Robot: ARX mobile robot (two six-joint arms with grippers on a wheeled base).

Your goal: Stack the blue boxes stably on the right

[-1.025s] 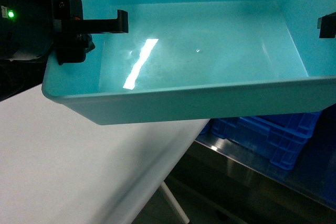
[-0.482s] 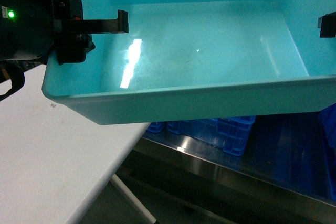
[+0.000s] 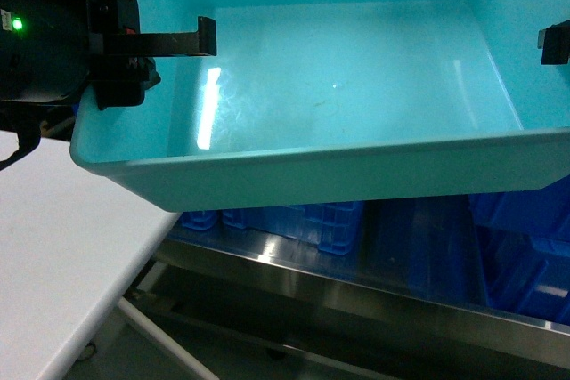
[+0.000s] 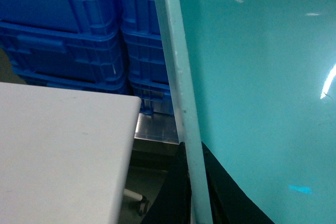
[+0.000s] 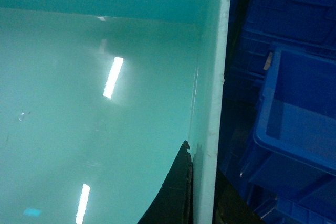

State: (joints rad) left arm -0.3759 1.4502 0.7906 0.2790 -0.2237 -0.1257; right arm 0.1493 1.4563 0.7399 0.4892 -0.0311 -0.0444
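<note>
The pale turquoise shallow plastic tub hangs between both hands. The left hand at 9 o'clock pinches its left wall. The right hand at 3 o'clock pinches its right wall.

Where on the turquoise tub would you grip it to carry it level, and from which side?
Grip the tub by its two short end walls, one hand on each, coming from outside with one finger inside the rim. It is wide, shallow and lidless, so opposite ends balance it. The left hand and right hand already clamp it this way.
</note>
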